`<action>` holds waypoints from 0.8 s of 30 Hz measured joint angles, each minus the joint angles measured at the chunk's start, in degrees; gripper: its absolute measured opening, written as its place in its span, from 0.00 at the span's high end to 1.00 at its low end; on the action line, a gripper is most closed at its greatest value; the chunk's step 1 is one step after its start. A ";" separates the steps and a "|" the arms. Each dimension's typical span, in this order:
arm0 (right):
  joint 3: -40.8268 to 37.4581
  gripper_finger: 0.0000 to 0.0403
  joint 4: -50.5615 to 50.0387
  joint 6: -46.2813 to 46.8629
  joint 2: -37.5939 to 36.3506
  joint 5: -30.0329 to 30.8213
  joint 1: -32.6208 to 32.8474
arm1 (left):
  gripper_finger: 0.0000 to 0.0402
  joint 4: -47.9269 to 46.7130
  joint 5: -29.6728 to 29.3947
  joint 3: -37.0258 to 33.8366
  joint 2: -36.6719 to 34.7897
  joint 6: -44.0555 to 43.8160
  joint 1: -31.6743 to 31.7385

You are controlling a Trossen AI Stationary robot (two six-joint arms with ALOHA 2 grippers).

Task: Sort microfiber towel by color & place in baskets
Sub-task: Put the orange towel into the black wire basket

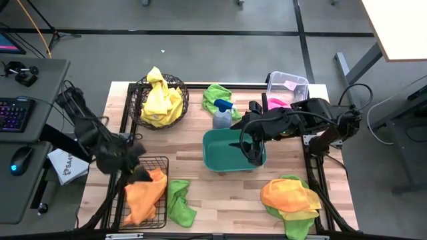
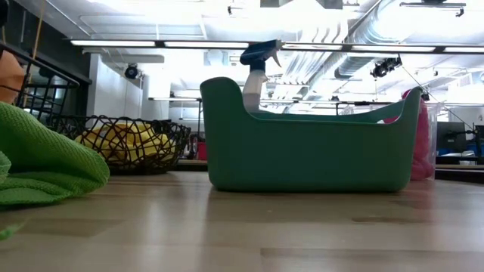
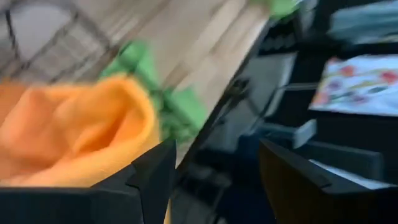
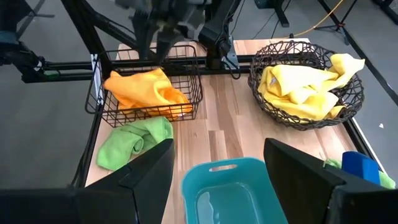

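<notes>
My left gripper [image 1: 137,170] [image 3: 214,180] is open, just above the far edge of the rectangular black wire basket [image 1: 120,200]. An orange towel [image 1: 145,190] [image 3: 74,130] lies in that basket, beside one finger; no touch shows. My right gripper [image 1: 253,150] [image 4: 217,180] hangs open over the teal tub [image 1: 230,152] [image 4: 227,186] [image 2: 302,143]. Yellow towels [image 1: 160,100] [image 4: 305,87] fill the round wire basket [image 2: 128,143]. A pink towel [image 1: 279,103] sits in the clear bin [image 1: 288,83]. Green towels lie on the table by the black basket [image 1: 179,203] [image 4: 134,140] and near the far edge [image 1: 215,97].
A blue-grey spray bottle [image 1: 222,113] [image 2: 257,68] stands just beyond the teal tub. A heap of orange, yellow and green towels [image 1: 290,197] lies at the table's near right. Bare wood [image 1: 220,193] shows between the black basket and that heap.
</notes>
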 joint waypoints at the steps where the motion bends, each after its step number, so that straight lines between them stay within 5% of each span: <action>1: 0.00 0.39 0.06 0.40 0.00 -0.02 0.00 | 0.48 0.66 -1.21 0.21 -1.20 1.40 0.50; 7: 0.00 0.39 3.08 2.93 0.00 1.90 0.00 | 0.47 12.87 -12.35 0.37 -6.39 15.57 3.56; 15: 0.00 0.39 -7.44 18.67 0.11 19.28 -0.54 | 0.47 24.94 -26.74 0.44 -4.49 42.64 12.39; 19: -2.22 0.40 -22.66 34.24 0.75 14.25 -1.13 | 0.47 24.18 -23.12 0.42 -2.26 48.38 21.50; 24: -17.10 0.41 -17.82 39.76 -0.93 -0.28 1.42 | 0.47 28.91 -5.80 0.39 1.26 56.63 34.45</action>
